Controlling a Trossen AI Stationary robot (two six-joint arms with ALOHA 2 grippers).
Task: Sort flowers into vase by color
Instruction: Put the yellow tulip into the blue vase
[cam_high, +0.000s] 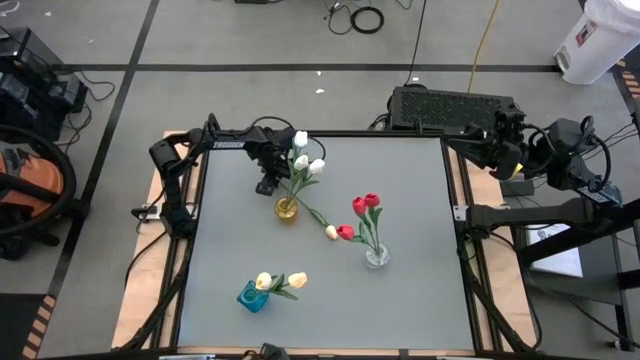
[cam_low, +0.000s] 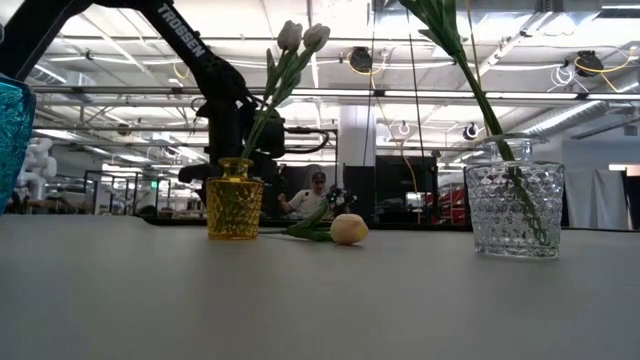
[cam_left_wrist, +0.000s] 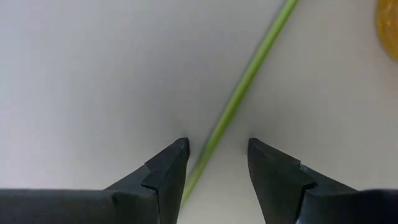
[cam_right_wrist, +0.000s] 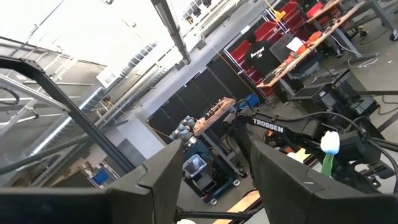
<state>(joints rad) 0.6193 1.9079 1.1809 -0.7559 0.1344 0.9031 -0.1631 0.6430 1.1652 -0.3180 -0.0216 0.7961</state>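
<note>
My left gripper (cam_high: 268, 186) points down at the table just left of the yellow vase (cam_high: 287, 208), which holds white flowers (cam_high: 301, 160). It is open. A green stem (cam_left_wrist: 239, 87) lying on the table runs between its fingers, which stand on either side of it. The stem appears to belong to the pale-headed flower (cam_high: 331, 232) lying beside the vase. Red flowers (cam_high: 365, 204) stand in a clear vase (cam_high: 376, 256). Yellow flowers (cam_high: 280, 282) sit in a blue vase (cam_high: 252, 296). My right gripper (cam_right_wrist: 214, 146) is open and raised off the table's right side.
The three vases stand spread across the grey table (cam_high: 230, 240), with bare surface at its left and right. Leaning white flower stems (cam_low: 272, 95) rise right beside my left arm. A black case (cam_high: 450, 105) sits past the far right corner.
</note>
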